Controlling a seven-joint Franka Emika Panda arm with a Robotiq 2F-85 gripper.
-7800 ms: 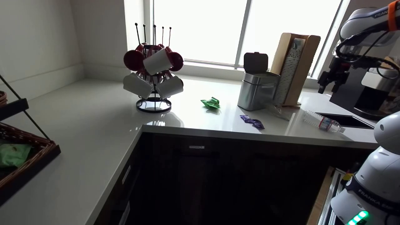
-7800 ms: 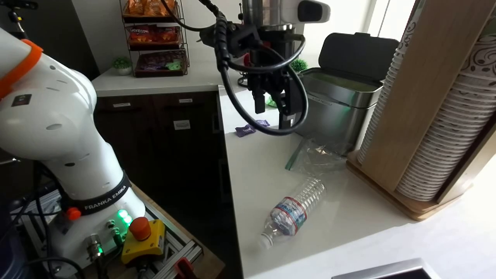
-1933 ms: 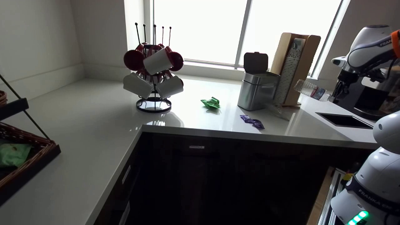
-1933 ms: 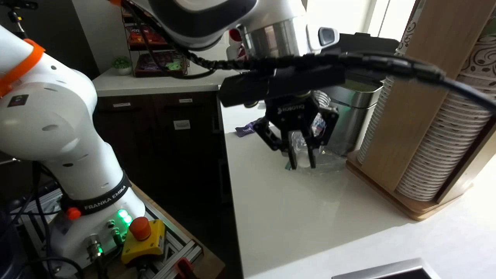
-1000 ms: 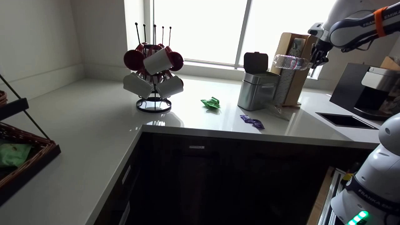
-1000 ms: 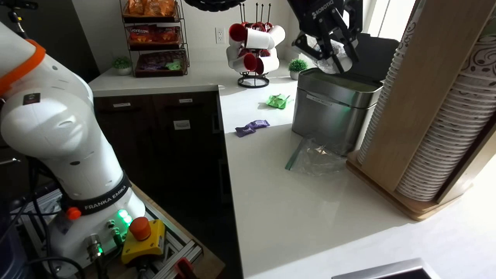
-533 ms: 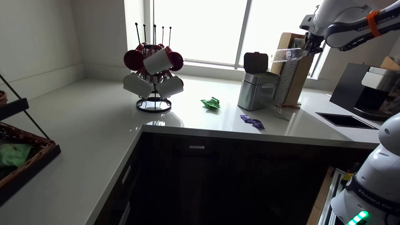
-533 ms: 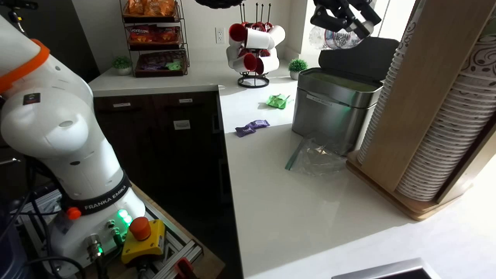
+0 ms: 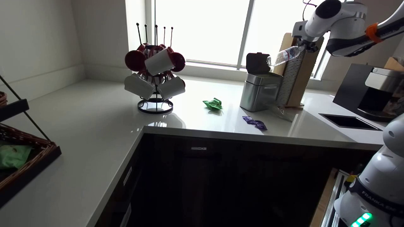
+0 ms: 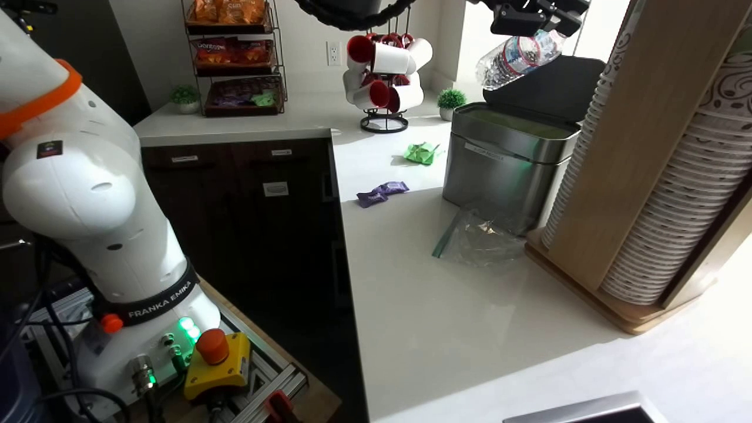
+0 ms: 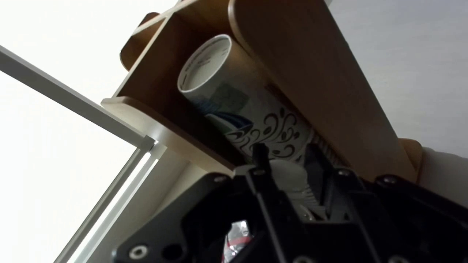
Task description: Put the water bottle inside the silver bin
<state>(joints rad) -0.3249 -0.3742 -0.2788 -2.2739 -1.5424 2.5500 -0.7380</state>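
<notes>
Fingers (image 11: 316, 173) are pinched about the cap end of the water bottle (image 10: 520, 56); in the wrist view the white cap (image 11: 289, 173) is seen between them.

Table (image 10: 435, 341): the cup holder, mug rack, silver bin, bag and packets are carried on its pale surface.

Robot arm (image 9: 345, 28): the wrist is positioned high, and the cup holder is partly covered by it in an exterior view.

Wooden cup holder (image 10: 634, 147): paper cups (image 10: 681, 205) are stacked in it, and it is placed just beside the bin.

Mug rack (image 9: 156, 112): red-and-white mugs are hung on it; it is set well apart from the bin.

Silver bin (image 10: 499, 182): it is stood upright, and its dark lid (image 10: 546, 88) is raised.

Water bottle: it is held outside the bin, higher than the rim, tilted with the base end lower than the cap end. In both exterior views the base end is seen above the rim; whether it is directly over the opening cannot be told.

Clear plastic bag (image 10: 479, 238): it is laid just beside the bin's foot; contact cannot be told.

Green packet (image 10: 421, 154): it is laid between mug rack and bin.

Purple packets (image 10: 383, 194): two are laid together near the table's edge.
</notes>
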